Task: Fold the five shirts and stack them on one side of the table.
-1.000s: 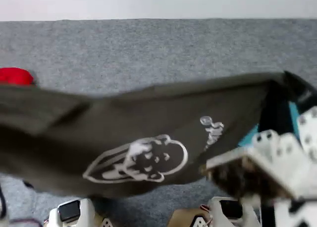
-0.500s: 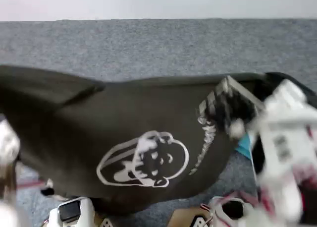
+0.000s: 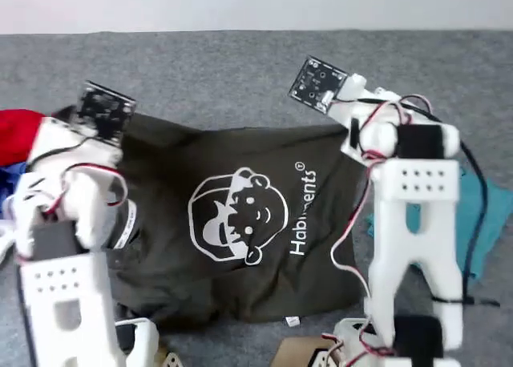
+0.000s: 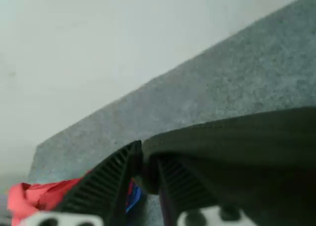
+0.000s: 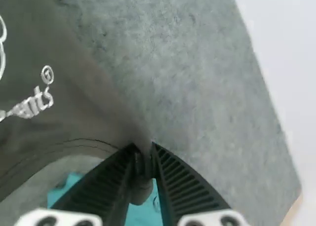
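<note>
A dark olive shirt (image 3: 172,171) with a white face print hangs spread between my grippers over the grey table (image 3: 240,70), its near hem rumpled. My left gripper (image 4: 144,163) is shut on the shirt's far left corner (image 4: 237,137); in the high view that arm's wrist (image 3: 103,114) stands over the corner. My right gripper (image 5: 143,156) is shut on the far right corner of the shirt (image 5: 59,88), with its wrist (image 3: 325,86) above it. A red shirt (image 3: 20,135) is bunched at the left edge, and a teal shirt (image 3: 481,215) lies at the right under the right arm.
A bit of blue cloth (image 3: 8,173) shows below the red shirt (image 4: 39,199). Teal cloth (image 5: 74,191) lies just behind the right fingers. The carpeted table ends at a white wall (image 3: 256,6) at the back. Both arm bases stand at the near edge.
The dark shirt hung lifted close to the high camera; now it is lowered but its far edge is still held above the table, with both arms swung to its far corners.
</note>
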Robot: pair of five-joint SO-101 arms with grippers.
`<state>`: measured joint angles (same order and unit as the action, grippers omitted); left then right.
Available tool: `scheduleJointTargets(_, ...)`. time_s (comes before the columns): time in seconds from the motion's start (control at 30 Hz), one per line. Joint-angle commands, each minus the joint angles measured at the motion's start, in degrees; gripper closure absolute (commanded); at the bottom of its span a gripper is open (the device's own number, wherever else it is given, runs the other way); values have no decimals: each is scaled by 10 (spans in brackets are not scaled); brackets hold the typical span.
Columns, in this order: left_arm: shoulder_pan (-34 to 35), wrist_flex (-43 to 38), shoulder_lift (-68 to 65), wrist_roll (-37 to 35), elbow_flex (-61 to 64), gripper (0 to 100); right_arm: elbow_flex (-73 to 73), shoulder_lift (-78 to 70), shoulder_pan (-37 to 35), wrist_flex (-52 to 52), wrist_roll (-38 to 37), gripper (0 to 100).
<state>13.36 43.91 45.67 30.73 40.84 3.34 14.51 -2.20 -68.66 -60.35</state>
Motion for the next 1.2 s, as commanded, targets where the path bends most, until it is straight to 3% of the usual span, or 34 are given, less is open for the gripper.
scheduleJointTargets(0.0, -4, -62, -62, 11, -6, 994, -2, -27, -1, 80, 7, 987)
scheduleJointTargets(0.27, -8, -62, -352, -16, -266, 994, -9, -115, 0, 254, 6, 987)
scheduleJointTargets(0.43, -16, -51, -532, -16, -469, 994, -91, -200, 2, 313, 6, 987)
scheduleJointTargets(0.9, -21, -9, -948, -15, -1081, 994, -477, -482, 2, 314, 3, 987)
scheduleJointTargets(1.17, -22, 36, -1050, -15, -1265, 994, -591, -546, 1, 313, 3, 987)
